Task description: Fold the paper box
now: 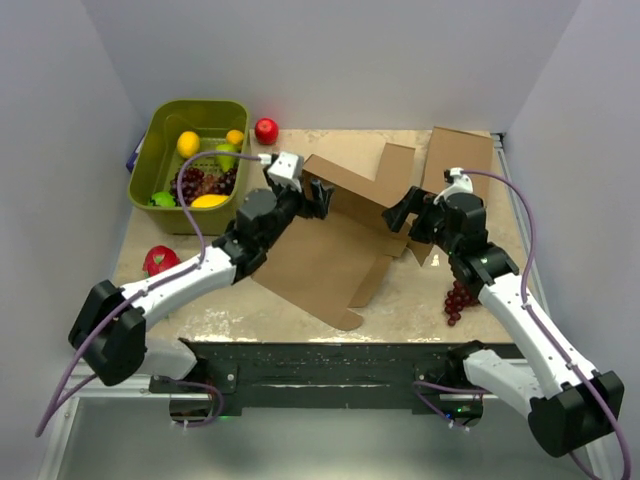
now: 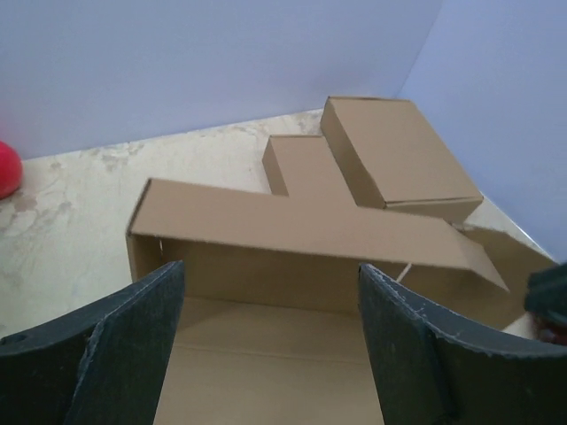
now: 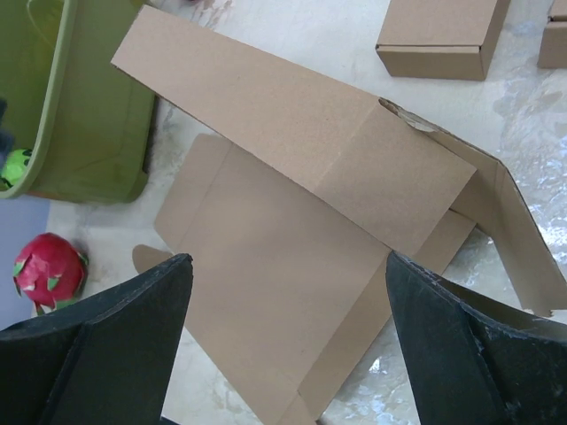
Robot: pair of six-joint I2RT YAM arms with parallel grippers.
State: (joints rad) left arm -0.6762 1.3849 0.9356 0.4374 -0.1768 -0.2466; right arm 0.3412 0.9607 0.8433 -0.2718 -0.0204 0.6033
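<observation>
Fingers (image 2: pixel 124 336) of the left gripper (image 1: pixel 318 198): standing spread, gripping nothing, facing the raised long wall of the paper box (image 1: pixel 335 250), likely positioned to steady or press that wall. Right gripper (image 1: pixel 403 215): fingers (image 3: pixel 461 345) likewise parted and empty, hovering at the box's right end, apparently readying for the side flap. Paper box: lying mid-desk (image 1: pixel 420 300) between both grippers, half formed, with the base resting flat, one wall leaning up and the near flaps lying unfolded. Hard to make out: whether any tab is sitting in its slot. The right arm is covering that end from overhead.
</observation>
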